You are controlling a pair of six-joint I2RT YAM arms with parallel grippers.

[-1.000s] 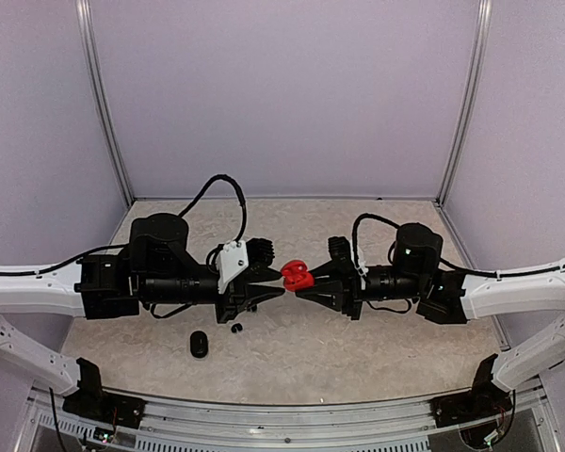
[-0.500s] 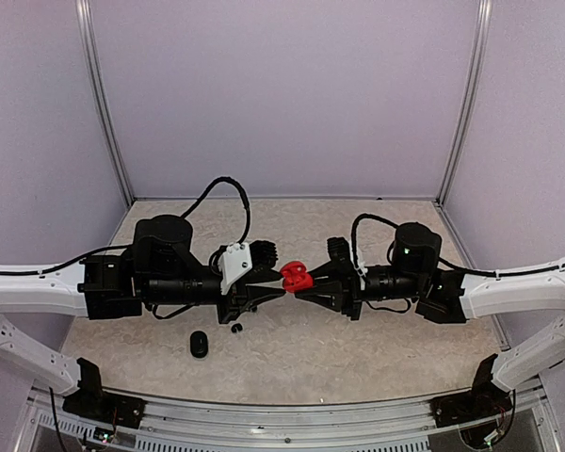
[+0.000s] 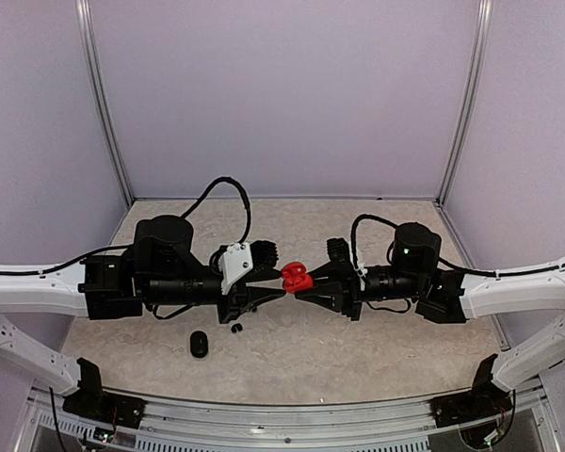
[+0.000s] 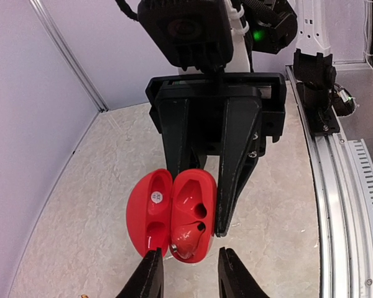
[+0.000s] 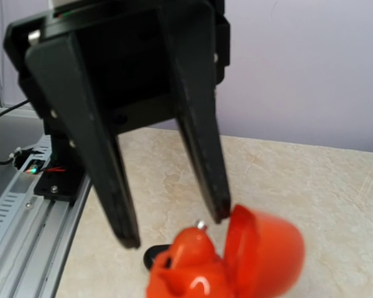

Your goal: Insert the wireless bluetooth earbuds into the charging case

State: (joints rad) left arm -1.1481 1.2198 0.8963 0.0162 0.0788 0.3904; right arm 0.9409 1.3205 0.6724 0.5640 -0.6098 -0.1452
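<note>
My right gripper [image 3: 299,282] is shut on an open red charging case [image 3: 296,277] and holds it above the table, its fingers [image 4: 236,161] clamping the case body [image 4: 189,214]. One red earbud [image 4: 186,239] sits in the near socket, its metal contact showing; it also shows in the right wrist view [image 5: 196,245]. The far socket is empty. My left gripper [image 4: 189,254] is open and empty, its fingertips [image 5: 221,211] just off the case's end near that bud. A small black earbud [image 3: 236,328] lies on the table. Another is partly in view under my left gripper's fingers.
A closed black case [image 3: 199,344] lies on the table near the front left, below the left arm. Both arms stretch across the table's middle. Purple walls stand on three sides, and a metal rail [image 4: 342,205] runs along the near edge.
My left wrist has shifted very slightly. The right gripper still holds the red case in the same place.
</note>
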